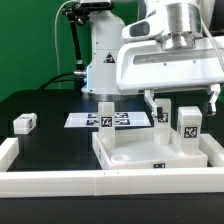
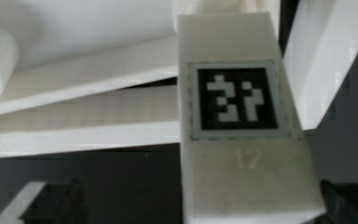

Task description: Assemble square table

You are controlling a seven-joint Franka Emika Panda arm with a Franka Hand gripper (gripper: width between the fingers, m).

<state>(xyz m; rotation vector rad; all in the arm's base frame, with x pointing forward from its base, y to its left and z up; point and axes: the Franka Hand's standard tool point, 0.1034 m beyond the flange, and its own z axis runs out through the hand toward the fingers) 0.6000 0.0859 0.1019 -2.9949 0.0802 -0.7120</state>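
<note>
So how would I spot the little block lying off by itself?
Find the big white square tabletop. To the exterior view's left of it, on the black table, lies a small white tagged leg. Unlike the upright legs standing on the tabletop, it lies alone.

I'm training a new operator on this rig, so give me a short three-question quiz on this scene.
1. True or false: the gripper is shut on the leg.
2. The loose leg lies off the tabletop, toward the exterior view's: A left, B right.
3. What is printed on the leg in the wrist view?
Key: 1 false, the jaws stand open, clear of it on both sides; 2 A; 3 a tag.
</note>
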